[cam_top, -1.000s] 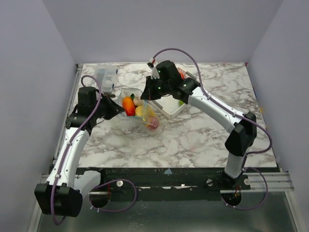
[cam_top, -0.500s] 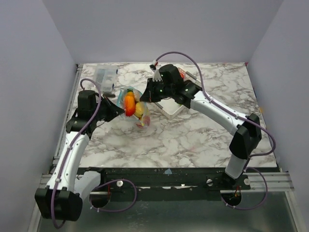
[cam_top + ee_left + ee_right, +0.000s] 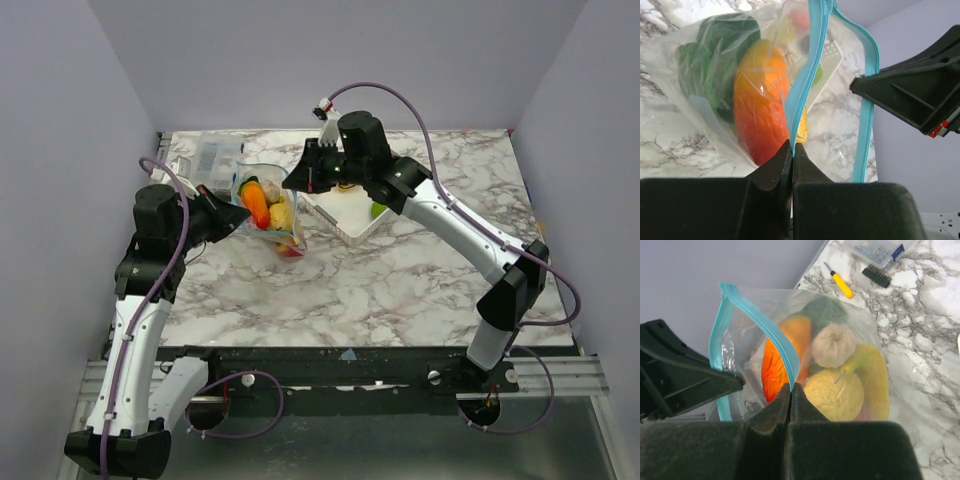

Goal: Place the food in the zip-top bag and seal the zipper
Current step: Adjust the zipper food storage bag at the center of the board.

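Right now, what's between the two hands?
The zip-top bag, holding the food, spans from the left hand to the right hand, each shut on its zipper. The top view shows it.

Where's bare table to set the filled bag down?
Bare marble runs from the white basket to the near and right edges. Far-left corner is crowded: clear box, yellow tool, and the bag itself.

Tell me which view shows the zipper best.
Left wrist: the zipper is large and sharp, its two strips apart, one pinched by the left gripper. Right wrist shows it smaller, pinched by the right gripper. From the top it is too small to read.
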`<state>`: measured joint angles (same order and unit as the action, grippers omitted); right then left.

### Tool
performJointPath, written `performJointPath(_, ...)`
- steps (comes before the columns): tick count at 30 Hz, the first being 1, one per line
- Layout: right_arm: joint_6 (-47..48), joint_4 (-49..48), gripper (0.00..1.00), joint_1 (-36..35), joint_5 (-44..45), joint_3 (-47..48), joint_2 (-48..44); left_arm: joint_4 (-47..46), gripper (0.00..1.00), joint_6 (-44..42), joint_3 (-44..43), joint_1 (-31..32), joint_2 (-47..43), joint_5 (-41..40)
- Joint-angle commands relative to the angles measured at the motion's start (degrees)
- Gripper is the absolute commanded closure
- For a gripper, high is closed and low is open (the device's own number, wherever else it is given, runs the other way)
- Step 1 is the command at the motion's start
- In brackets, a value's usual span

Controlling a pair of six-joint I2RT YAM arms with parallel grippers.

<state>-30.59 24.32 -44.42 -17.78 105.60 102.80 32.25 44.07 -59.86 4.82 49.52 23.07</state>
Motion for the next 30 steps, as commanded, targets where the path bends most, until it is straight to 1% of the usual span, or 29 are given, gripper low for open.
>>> performJointPath(1,-2.68,-4.85,1.0,-0.28,-2.03,-5.36,-2.93,-1.79,1.0,-0.07,5.19,-0.32,1.01,-0.82)
performJointPath(4,-1.11,-4.34,1.0,-0.21,0.54,-6.8,-1.2,-3.16,1.0,-0.29,8.22,-0.34,3.29,-0.83)
performJointPath(6,1.35,-1.32,1.0,-0.22,2.88,-4.21,0.85,-2.62,1.0,-1.13,7.29,-0.55,5.33,0.26)
performJointPath(7,2.82,0.9,1.0,-0.22,3.94,-1.65,2.21,-1.75,1.0,-2.08,5.79,-0.73,6.29,1.19)
performJointPath(10,5.52,8.07,1.0,-0.17,4.48,8.18,5.24,3.5,1.0,-5.39,-3.09,-0.84,8.12,1.56)
performJointPath(12,5.52,8.84,1.0,-0.2,3.54,10.8,4.87,3.85,1.0,-5.34,-5.42,-0.86,7.5,1.71)
performJointPath(15,2.83,5.99,1.0,-0.22,0.75,8.65,2.89,-0.74,1.0,-2.08,-2.03,-0.86,5.22,3.05)
performJointPath(18,-0.92,1.84,1.0,-0.17,-2.8,4.8,1.6,-3.83,1.0,-0.01,1.07,-0.85,4.19,2.73)
performJointPath(21,-4.66,-4.01,1.0,-0.18,-6.74,-0.41,0.99,-3.65,1.0,-0.31,1.69,-0.86,5.49,1.46)
performJointPath(23,-6.08,-5.16,1.0,-0.19,-8.19,-1.31,1.32,-3.29,1.0,-0.48,1.82,-0.86,6.42,1.6)
performJointPath(26,-6.33,-5.64,1.0,-0.22,-8.66,-1.54,1.42,-4.63,1.0,-0.25,3.47,-0.88,6.74,1.5)
performJointPath(30,-4.46,-4.23,0.99,-0.19,-5.68,-2.34,1.49,-6.25,1.0,-0.3,4.62,-0.91,7.31,0.93)
